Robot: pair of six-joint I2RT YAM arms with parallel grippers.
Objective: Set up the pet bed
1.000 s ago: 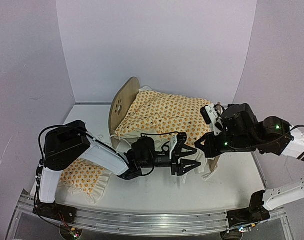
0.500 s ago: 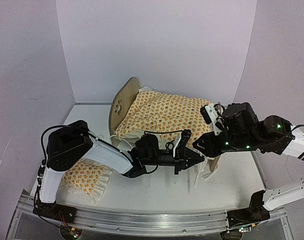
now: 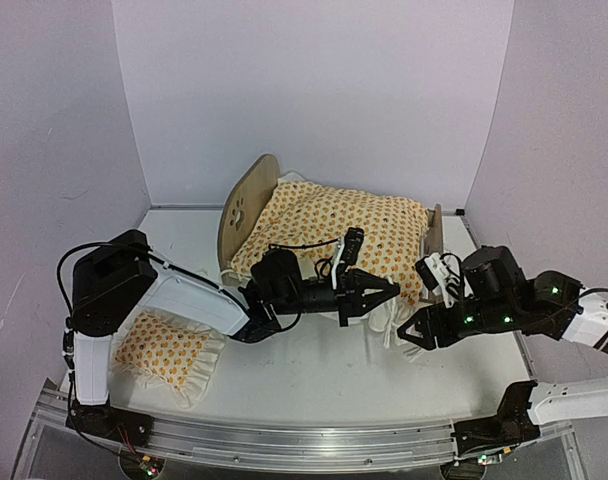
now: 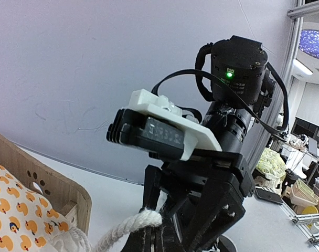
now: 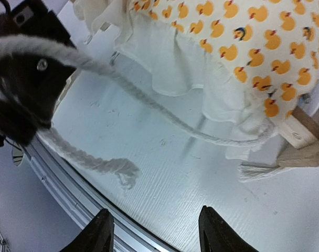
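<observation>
The pet bed [image 3: 248, 207] stands at the middle of the table, with its rounded headboard on the left and its low footboard [image 3: 435, 229] on the right. A duck-patterned ruffled blanket [image 3: 334, 228] covers the bed and hides the mattress. My left gripper [image 3: 380, 290] is at the blanket's near edge, shut on a white cord [image 4: 129, 227] that hangs from the blanket. In the right wrist view the cord [image 5: 149, 110] runs from the left gripper to the blanket's corner. My right gripper [image 3: 420, 336] hovers open and empty above the table, near the bed's foot.
A matching ruffled pillow [image 3: 169, 350] lies at the near left beside the left arm's base. A frayed cord end [image 5: 119, 169] hangs from the left gripper and a tassel [image 5: 254, 171] is by the bed's foot. White walls enclose the table on three sides.
My left gripper shut on the cord and rose toward the bed's near side. My right gripper opened, left the blanket at the foot end and dropped back toward the near right.
</observation>
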